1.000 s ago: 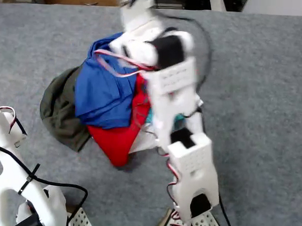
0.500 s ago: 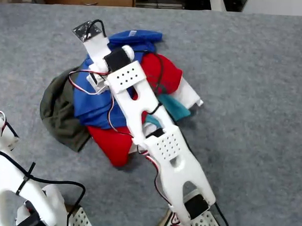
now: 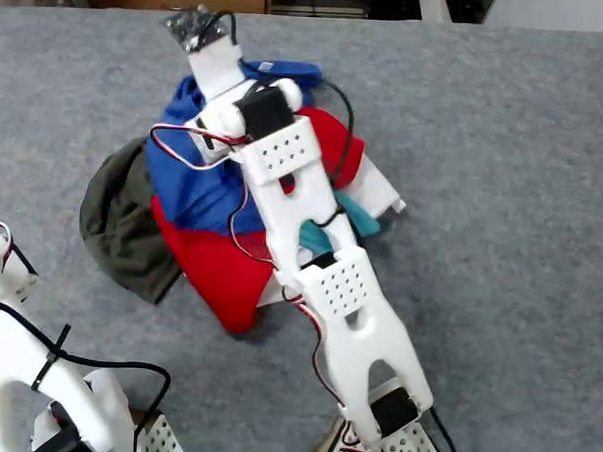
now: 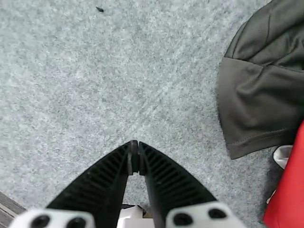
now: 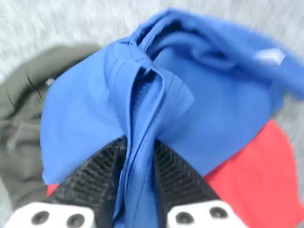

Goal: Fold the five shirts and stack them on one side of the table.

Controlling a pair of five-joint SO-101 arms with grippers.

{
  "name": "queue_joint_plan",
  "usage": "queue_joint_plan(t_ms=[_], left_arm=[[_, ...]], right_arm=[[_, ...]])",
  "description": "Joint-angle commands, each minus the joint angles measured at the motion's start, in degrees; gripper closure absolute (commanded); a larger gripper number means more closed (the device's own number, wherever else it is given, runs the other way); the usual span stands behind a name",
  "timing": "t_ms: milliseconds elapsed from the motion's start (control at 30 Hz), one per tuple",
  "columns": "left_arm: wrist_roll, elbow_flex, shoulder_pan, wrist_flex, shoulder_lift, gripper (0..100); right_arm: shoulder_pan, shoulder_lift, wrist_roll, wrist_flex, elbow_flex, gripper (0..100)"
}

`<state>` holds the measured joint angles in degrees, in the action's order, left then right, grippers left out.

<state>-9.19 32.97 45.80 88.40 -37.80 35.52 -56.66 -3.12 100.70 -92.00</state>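
At the right pincer [image 5: 140,141], a narrow gap only: fingers [image 5: 99,166] pressed on either side of a bunched ridge of the blue shirt [image 5: 213,104], cloth pinched between the ribbed pads. Blue shirt on top of the heap, spread across the red shirt [image 3: 219,272] and overlapping the dark olive shirt [image 3: 117,218] at the heap's left edge in the high view. Beside the right arm [image 3: 349,288], a strip of teal shirt [image 3: 357,216] and a corner of white shirt [image 3: 378,189], both poking out from beneath the red. All five crumpled together near the middle of the grey tabletop [image 3: 505,145], unfolded, not yet stacked at any side.

At the left pincer [image 4: 133,147], fully closed: ribbed fingers tip to tip, holding nothing. Hovering over bare tabletop, apart from the heap, with the hem of the dark olive shirt just off to one side and a sliver of red beyond it. In the high view, the left arm [image 3: 25,374] low at the near left corner.
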Motion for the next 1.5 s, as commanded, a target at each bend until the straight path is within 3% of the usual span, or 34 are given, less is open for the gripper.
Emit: queue_joint_plan(t_ms=[0, 167, 400, 600, 767, 867, 1133, 1467], left_arm=[[-0.09, -0.26, 0.26, -0.35, -0.66, 98], [0.00, -0.26, 0.18, -0.62, -0.66, 98], [0.26, -0.26, -2.73, -1.93, -0.31, 98], [3.25, -3.60, -12.22, -2.73, -0.13, 96], [12.84, -10.46, -21.10, -2.73, 0.04, 77], [14.24, -15.12, -29.10, -4.57, 1.89, 76], [20.57, -28.04, -43.16, -8.09, 20.70, 67], [26.73, -55.21, -52.22, -4.92, 50.59, 66]], right_arm=[[-1.98, 7.25, 1.76, 0.97, -2.51, 97.0], [-4.53, 16.84, 1.76, -1.93, -3.56, 97.0], [-16.66, 30.99, 1.76, -3.52, -3.56, 97.0], [-33.45, 38.81, 3.52, -2.29, -3.47, 97.0], [-46.37, 39.34, 4.48, 1.67, -3.03, 97.0], [-51.91, 38.29, 4.48, 1.67, -0.13, 97.0], [-59.82, 36.62, 4.84, 1.49, 19.12, 97.0], [-59.65, 33.36, 4.92, -1.93, 39.52, 98.1]])
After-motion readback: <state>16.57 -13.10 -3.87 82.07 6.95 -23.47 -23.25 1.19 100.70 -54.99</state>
